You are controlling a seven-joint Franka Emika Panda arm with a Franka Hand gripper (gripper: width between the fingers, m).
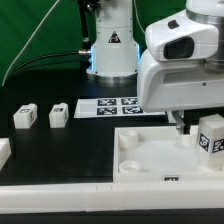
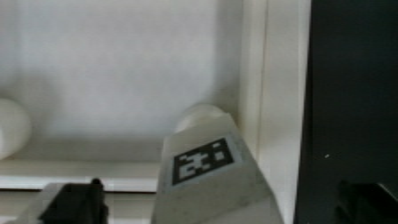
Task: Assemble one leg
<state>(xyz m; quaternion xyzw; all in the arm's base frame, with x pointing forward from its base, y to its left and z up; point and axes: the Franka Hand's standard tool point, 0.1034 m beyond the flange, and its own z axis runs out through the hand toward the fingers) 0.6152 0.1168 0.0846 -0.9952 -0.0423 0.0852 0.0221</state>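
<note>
White plastic makes up nearly everything on the black counter (image 1: 60, 172). In the exterior view the pincer (image 1: 188, 124) hangs under the arm's bulky white hand, low over the far part of a large white square plastic panel (image 1: 150, 160) with a raised rim. Only a dark bit of finger shows there, so its opening cannot be judged from this side. Just beside that finger, toward the exterior view's right, stands the leg (image 1: 211, 137), a small white square-section plastic post, upright on the panel with its black-and-white tag facing the camera. Well apart from the pincer, toward the exterior view's left, a second small white tagged post (image 1: 57, 114) and a third small white tagged post (image 1: 25, 117) lie on their sides near each other on the counter. The marker board (image 1: 115, 106) lies flat between them and the pincer, and a white plastic piece (image 1: 3, 150), cut off by the frame edge, sits nearer the camera than either post. In the wrist view the dark fingertips (image 2: 75, 203) stand wide apart, the one against the dark counter (image 2: 356, 90) being hard to make out. The leg (image 2: 210, 160) rises between them, tag showing, with a gap on each side, so the pincer is spread and grips nothing. Beneath the pincer lies the pale panel (image 2: 107, 70).
</note>
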